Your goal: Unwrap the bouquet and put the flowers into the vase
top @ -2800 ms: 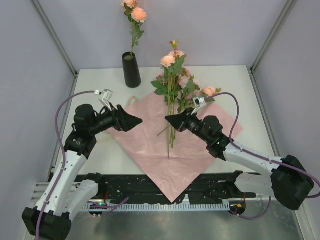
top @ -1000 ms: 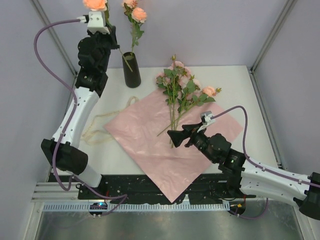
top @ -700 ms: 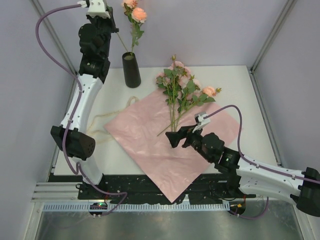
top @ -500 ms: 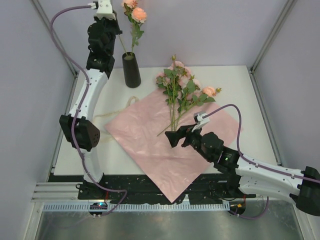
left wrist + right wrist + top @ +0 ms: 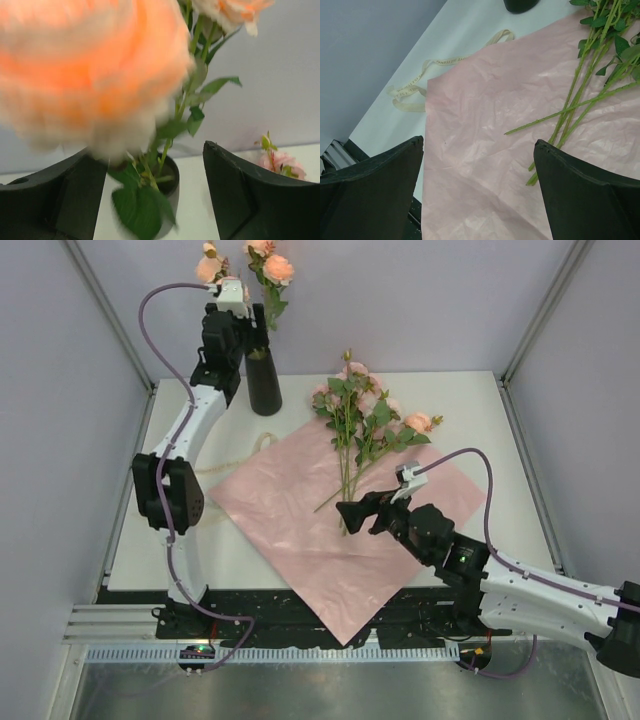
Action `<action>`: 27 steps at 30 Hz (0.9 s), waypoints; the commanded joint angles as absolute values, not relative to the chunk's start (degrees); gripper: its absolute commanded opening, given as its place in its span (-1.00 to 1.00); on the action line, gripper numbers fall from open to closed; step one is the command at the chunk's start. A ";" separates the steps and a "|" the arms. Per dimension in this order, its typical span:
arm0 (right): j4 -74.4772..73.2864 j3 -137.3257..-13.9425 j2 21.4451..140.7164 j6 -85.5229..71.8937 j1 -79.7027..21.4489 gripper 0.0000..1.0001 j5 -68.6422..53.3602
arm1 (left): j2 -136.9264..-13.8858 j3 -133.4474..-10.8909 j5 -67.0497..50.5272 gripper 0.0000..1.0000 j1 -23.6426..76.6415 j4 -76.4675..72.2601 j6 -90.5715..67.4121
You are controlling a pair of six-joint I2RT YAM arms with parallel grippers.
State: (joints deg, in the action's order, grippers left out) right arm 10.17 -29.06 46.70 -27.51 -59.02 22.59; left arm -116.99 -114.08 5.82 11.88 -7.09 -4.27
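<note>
The black vase (image 5: 264, 388) stands at the back left with two roses (image 5: 277, 268) in it. A third rose (image 5: 210, 267) leans out to the left, its stem in the vase's mouth. My left gripper (image 5: 238, 348) hangs just left of the rim, jaws open. In the left wrist view, that blurred rose (image 5: 85, 75) fills the space above the open gripper (image 5: 155, 167) and the vase (image 5: 170, 192). The remaining flowers (image 5: 360, 420) lie on the flat pink sheet (image 5: 290, 530). My right gripper (image 5: 350, 510) hovers open by their stem ends (image 5: 570, 112).
The cream ribbon (image 5: 205, 480) lies loose on the white table left of the sheet, seen also as the ribbon (image 5: 417, 87) in the right wrist view. Grey walls and metal posts close in the table. A black rail (image 5: 300, 605) runs along the near edge.
My left arm came down from high above with a rose, brought its stem into the vase and opened its jaws. The right gripper shifted slightly over the stem ends.
</note>
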 commanded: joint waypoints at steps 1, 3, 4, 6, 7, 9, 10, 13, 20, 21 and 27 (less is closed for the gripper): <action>4.94 -32.34 43.52 -32.50 -59.15 0.91 25.83 | -105.93 -107.51 4.75 0.61 11.60 -3.96 -6.76; 3.00 -31.56 42.29 -34.70 -59.15 0.91 27.07 | -101.80 -103.73 4.66 0.66 11.60 -1.42 -8.43; 2.47 -30.94 41.75 -35.59 -59.15 0.91 28.46 | -99.69 -101.71 4.40 0.66 11.60 -0.19 -9.39; 2.02 -29.89 40.43 -37.35 -59.15 0.91 29.52 | -95.03 -98.36 3.78 0.68 11.60 5.08 -12.03; 2.02 -29.62 40.08 -37.88 -59.15 0.91 29.53 | -93.01 -96.61 3.34 0.67 11.60 7.71 -12.91; 2.02 -29.36 40.08 -38.32 -59.15 0.91 30.14 | -88.70 -92.66 3.17 0.67 11.60 13.34 -14.76; 2.02 -29.27 40.34 -38.49 -59.15 0.91 30.84 | -86.33 -91.16 2.38 0.67 11.60 15.36 -14.94; 1.49 -27.96 40.87 -40.60 -59.15 0.91 32.08 | -78.95 -83.26 -2.52 0.66 11.60 18.97 -15.47; 3.25 -26.19 42.44 -40.87 -59.06 0.91 36.73 | -60.23 -65.42 -20.54 0.61 11.69 22.94 -20.12; 3.60 -26.45 42.80 -40.87 -58.98 0.91 37.70 | -57.42 -62.69 -23.96 0.62 11.69 21.98 -20.74; 7.03 -28.12 49.90 -37.10 -57.48 0.91 38.94 | -43.08 -44.94 -36.82 0.65 11.78 13.38 -23.64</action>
